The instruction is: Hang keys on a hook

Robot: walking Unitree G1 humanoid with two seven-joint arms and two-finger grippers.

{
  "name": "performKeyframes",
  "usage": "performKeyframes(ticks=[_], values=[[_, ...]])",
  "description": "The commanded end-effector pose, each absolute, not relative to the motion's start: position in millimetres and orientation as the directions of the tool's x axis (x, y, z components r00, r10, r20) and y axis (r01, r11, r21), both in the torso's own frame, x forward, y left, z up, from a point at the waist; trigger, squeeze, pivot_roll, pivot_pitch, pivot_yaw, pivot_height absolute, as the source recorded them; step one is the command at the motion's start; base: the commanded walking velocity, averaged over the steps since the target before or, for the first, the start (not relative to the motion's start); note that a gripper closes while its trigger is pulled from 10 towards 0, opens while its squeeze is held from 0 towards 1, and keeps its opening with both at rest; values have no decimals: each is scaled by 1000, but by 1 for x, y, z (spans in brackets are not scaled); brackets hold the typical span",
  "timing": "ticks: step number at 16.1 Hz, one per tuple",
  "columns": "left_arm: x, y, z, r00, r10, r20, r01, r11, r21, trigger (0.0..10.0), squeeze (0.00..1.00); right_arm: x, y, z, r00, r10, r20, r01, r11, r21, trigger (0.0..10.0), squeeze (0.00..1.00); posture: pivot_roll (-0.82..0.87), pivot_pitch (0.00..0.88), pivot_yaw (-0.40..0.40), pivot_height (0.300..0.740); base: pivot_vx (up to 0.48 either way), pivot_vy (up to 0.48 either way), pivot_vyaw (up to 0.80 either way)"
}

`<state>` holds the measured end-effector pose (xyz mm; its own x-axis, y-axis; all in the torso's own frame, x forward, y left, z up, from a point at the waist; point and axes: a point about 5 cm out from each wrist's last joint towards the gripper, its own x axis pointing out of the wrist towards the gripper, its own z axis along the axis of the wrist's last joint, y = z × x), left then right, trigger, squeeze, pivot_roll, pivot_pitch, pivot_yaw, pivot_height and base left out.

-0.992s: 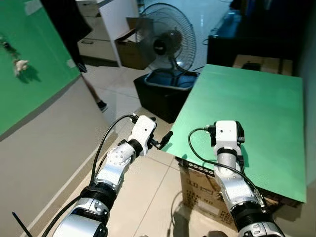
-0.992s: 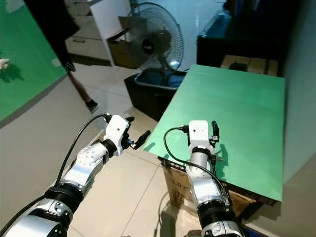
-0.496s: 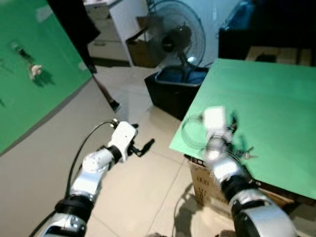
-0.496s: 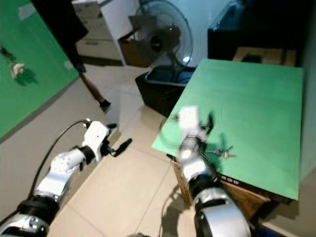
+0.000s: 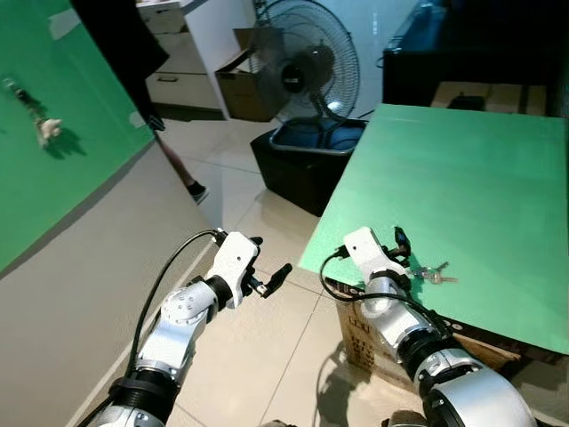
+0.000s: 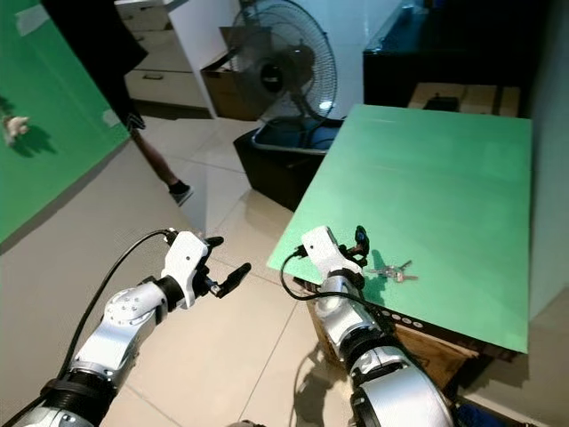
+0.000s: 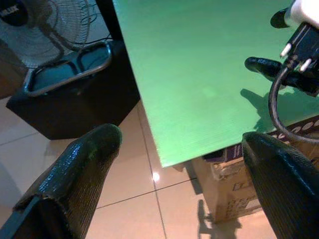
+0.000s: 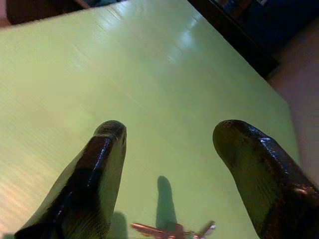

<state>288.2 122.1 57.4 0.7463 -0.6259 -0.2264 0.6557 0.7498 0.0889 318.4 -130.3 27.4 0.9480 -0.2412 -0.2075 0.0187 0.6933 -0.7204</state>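
Observation:
A small bunch of keys lies flat on the green board, close to its near edge. My right gripper hovers just left of the keys, open, with nothing between its fingers. In the right wrist view the keys lie on the board below the gap between the spread fingers. My left gripper hangs open over the tiled floor, left of the board's corner. On the green wall at far left a small white thing hangs from a dark hook.
The green board rests on a cardboard box. Behind its left edge stand a black bin and a standing fan. A person in dark clothes stands near the wall, one foot on the tiles.
The camera has shifted. My right arm has drawn back toward the board's near left corner, and the keys now show beside it. My left gripper has sunk lower over the floor.

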Motion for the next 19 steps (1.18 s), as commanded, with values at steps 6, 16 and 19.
performKeyframes(ticks=[6, 16, 19], values=[[319, 109, 71, 782, -591, -196, 612, 789, 63, 10000, 0, 311, -152, 58, 939, -339, -62, 331, 937, -108, 10000, 0, -291, 0, 282, 722, 0, 0, 0], [352, 85, 87, 791, -584, -180, 580, 810, -79, 10000, 0, 237, -195, 66, 901, -430, 57, 434, 891, -132, 10000, 0, -482, 0, 392, 722, 0, 0, 0], [355, 92, 88, 815, -553, -173, 551, 832, -65, 10000, 0, 239, -195, 66, 914, -404, 27, 402, 900, -169, 10000, 0, -448, 0, 354, 722, 0, 0, 0]])
